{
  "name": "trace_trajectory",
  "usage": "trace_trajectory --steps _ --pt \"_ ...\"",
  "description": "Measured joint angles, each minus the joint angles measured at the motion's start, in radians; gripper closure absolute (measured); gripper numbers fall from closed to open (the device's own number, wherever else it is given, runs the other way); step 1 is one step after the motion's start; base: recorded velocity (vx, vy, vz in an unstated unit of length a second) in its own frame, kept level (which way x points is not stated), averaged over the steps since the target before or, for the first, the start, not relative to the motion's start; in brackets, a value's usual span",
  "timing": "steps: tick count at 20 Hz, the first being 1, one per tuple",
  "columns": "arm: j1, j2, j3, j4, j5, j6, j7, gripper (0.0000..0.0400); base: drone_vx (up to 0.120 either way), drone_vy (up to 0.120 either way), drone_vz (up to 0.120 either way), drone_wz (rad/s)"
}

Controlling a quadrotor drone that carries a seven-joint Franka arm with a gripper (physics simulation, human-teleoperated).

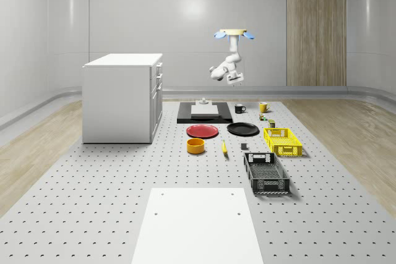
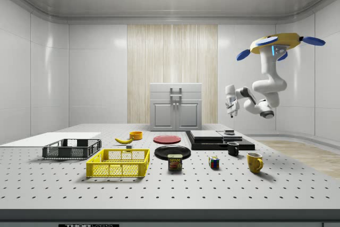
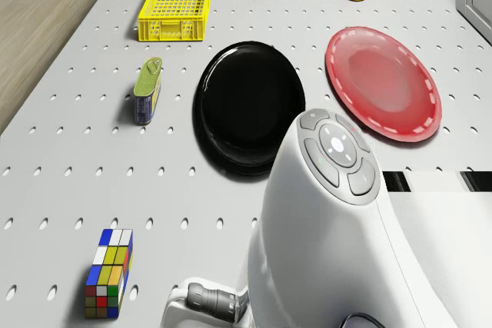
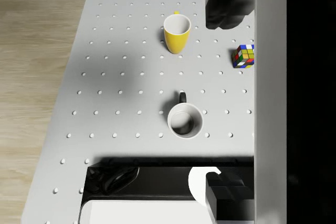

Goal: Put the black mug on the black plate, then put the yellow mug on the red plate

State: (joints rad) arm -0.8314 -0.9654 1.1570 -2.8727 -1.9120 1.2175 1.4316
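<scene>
The black mug (image 1: 239, 108) (image 2: 233, 149) (image 4: 185, 120), white inside, stands upright near the table's far end, beside a black slab. The yellow mug (image 1: 263, 107) (image 2: 254, 162) (image 4: 177, 33) stands upright a little to its right in the whole-scene view. The black plate (image 1: 242, 129) (image 3: 248, 105) and the red plate (image 1: 203, 131) (image 3: 383, 82) lie side by side nearer mid-table, both bare. The drone (image 1: 234, 34) (image 2: 276, 43) hovers high over the table's far end. My gripper (image 1: 237, 79) (image 2: 230, 111) (image 4: 229, 98) hangs well above the black mug, open and holding nothing.
A white cabinet (image 1: 122, 97) stands at the whole-scene view's left. The black slab (image 1: 204, 112) carries a white block. A yellow basket (image 1: 283, 141), a black basket (image 1: 266, 172), an orange bowl (image 1: 196, 146), a banana (image 1: 224, 147), a can (image 3: 147, 90) and a colour cube (image 3: 110, 273) sit on the table.
</scene>
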Motion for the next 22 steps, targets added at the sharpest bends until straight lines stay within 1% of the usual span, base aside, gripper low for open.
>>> trace_trajectory --steps 1,4,5,8,14,22 --pt "-0.03 -0.01 0.015 -0.006 -0.019 -0.013 0.02 0.0 0.0 -0.04 -0.12 0.0" --pt "-0.1 -0.038 0.048 -0.017 -0.053 -0.04 0.065 0.0 0.0 -0.12 -0.12 0.0" --pt "-0.117 -0.046 0.057 -0.019 -0.06 -0.045 0.077 0.0 0.0 -0.08 -0.12 0.0" --pt "-0.155 -0.069 0.076 -0.022 -0.07 -0.052 0.103 0.0 0.0 0.0 -0.12 0.0" --pt "-0.198 -0.107 0.1 -0.023 -0.068 -0.044 0.134 0.0 0.0 0.0 -0.12 0.0" --pt "-0.226 -0.152 0.12 -0.021 -0.049 -0.013 0.157 0.0 0.0 0.0 -0.12 0.0"
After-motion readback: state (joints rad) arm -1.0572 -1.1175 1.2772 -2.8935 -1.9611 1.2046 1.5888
